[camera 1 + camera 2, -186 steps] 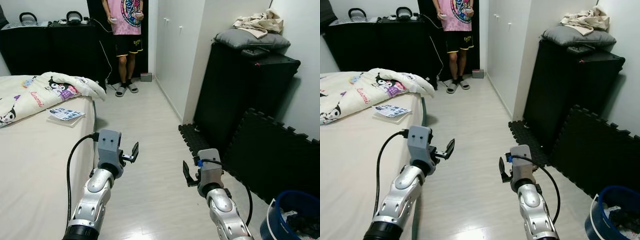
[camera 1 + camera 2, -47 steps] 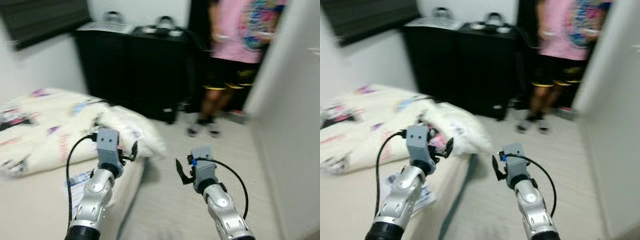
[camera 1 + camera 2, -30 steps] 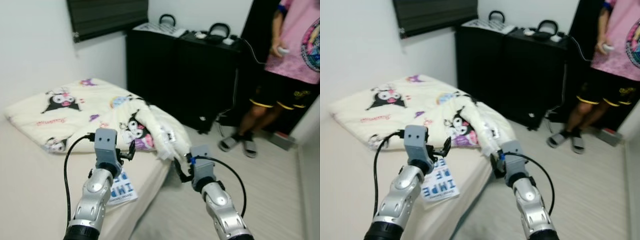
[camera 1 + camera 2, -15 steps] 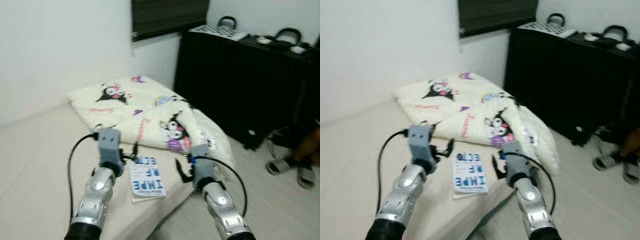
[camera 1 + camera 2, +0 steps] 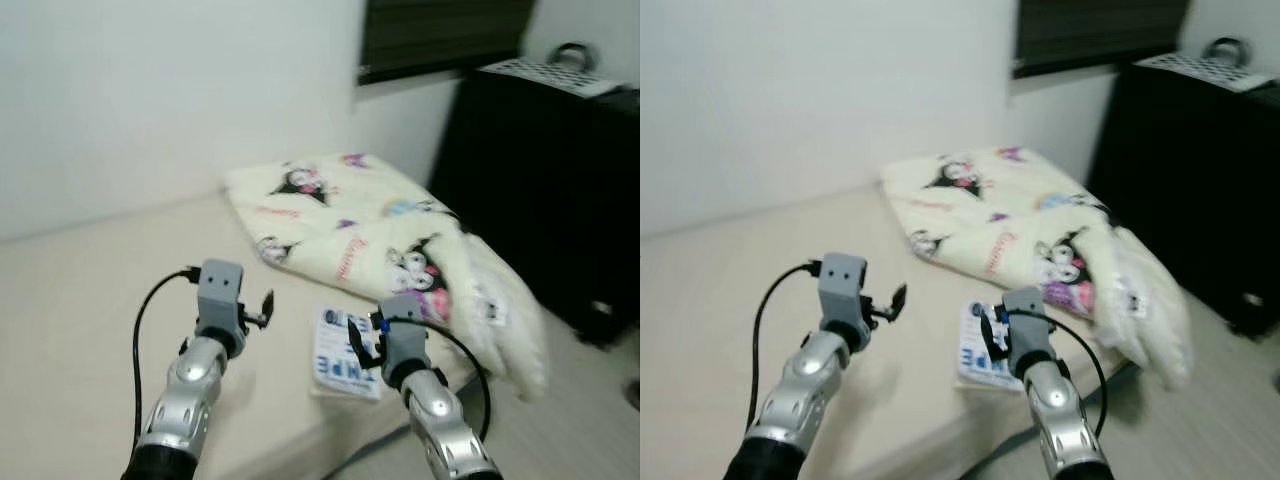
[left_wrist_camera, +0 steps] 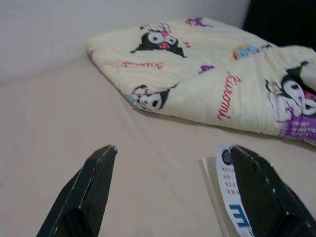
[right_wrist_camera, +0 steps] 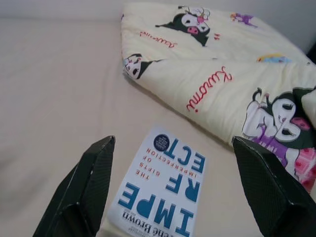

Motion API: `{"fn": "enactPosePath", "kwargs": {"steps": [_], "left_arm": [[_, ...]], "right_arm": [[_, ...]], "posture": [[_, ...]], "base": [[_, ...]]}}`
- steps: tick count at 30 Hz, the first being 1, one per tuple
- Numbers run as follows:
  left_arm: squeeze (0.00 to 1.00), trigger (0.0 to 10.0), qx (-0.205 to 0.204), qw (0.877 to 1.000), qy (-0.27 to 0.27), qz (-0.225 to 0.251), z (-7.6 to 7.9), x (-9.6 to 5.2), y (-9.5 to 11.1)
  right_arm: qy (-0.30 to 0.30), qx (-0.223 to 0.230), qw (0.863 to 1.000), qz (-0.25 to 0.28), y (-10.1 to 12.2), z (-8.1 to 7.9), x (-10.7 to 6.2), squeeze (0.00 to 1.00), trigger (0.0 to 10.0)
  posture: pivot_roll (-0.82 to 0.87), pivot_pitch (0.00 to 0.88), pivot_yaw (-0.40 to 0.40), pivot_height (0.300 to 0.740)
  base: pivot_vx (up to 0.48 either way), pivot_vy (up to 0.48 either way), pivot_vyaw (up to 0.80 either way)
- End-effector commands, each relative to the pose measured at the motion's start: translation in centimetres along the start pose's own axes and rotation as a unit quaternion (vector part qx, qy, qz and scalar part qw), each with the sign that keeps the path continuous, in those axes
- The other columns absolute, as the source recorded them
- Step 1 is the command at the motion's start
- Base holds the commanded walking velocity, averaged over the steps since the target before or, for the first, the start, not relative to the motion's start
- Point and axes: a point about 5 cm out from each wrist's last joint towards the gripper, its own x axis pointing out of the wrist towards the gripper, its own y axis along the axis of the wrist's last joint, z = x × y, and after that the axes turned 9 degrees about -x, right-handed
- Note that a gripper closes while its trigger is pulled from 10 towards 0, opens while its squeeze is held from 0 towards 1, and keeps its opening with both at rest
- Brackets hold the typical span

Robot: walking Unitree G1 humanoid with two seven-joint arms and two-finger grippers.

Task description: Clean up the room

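Observation:
A white book with blue lettering point(image 5: 345, 366) lies near the edge of the beige bed point(image 5: 90, 330). A cream blanket with cartoon prints point(image 5: 395, 225) sits bunched behind it and droops over the bed's corner. My right gripper point(image 5: 360, 341) is open and hovers well above the book point(image 7: 163, 197), apart from it, with the blanket point(image 7: 222, 84) beyond. My left gripper point(image 5: 262, 306) is open over bare sheet to the left of the book. In the left wrist view the book's edge point(image 6: 237, 197) lies by one finger point(image 6: 261, 190).
A black cabinet point(image 5: 545, 180) stands beyond the bed on the right, with a handled bag point(image 5: 570, 55) on top. A dark blind point(image 5: 440, 35) hangs on the white wall behind. Pale floor point(image 5: 590, 430) shows at the lower right.
The camera has swung left: the person has left the view and the bed has come into the middle. Both arms keep the same raised pose, fingers still open.

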Motion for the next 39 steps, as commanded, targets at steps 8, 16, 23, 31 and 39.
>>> {"fn": "enactPosePath", "kwargs": {"steps": [8, 16, 23, 31, 39], "left_arm": [[0.00, 10.0, -0.001, 1.000, -0.001, -0.026, 0.26, 0.04, -0.66], [0.00, 10.0, 0.004, 0.999, 0.011, -0.033, -0.25, -0.20, -1.10], [0.00, 10.0, 0.000, 0.999, 0.008, -0.035, -0.50, -0.36, -1.09], [0.00, 10.0, -0.002, 0.999, 0.003, -0.037, -0.11, -0.42, -1.10], [0.00, 10.0, -0.005, 0.999, 0.002, -0.037, 0.02, -0.37, -1.05]], "right_arm": [[-0.011, 0.004, 1.000, 0.004, 0.10, 0.52, 0.07, 0.00, 10.0], [-0.015, 0.004, 1.000, 0.000, -0.21, 0.84, -0.11, 0.00, 10.0], [-0.014, 0.004, 1.000, -0.006, -0.41, 1.04, -0.19, 0.00, 10.0], [-0.013, 0.006, 1.000, -0.007, -0.41, 1.04, -0.18, 0.00, 10.0], [-0.016, 0.008, 1.000, -0.008, -0.48, 1.16, -0.22, 0.00, 10.0]], "posture": [[0.02, 0.000, -0.040, 0.740], [0.02, 0.000, -0.039, 0.740], [0.02, 0.000, -0.042, 0.740], [0.01, 0.000, -0.037, 0.740], [0.01, 0.000, -0.034, 0.740]], "base": [[0.000, 0.000, 0.80], [0.000, 0.000, 0.80], [0.000, 0.000, 0.80], [0.000, 0.000, 0.80], [0.000, 0.000, 0.80]]}}
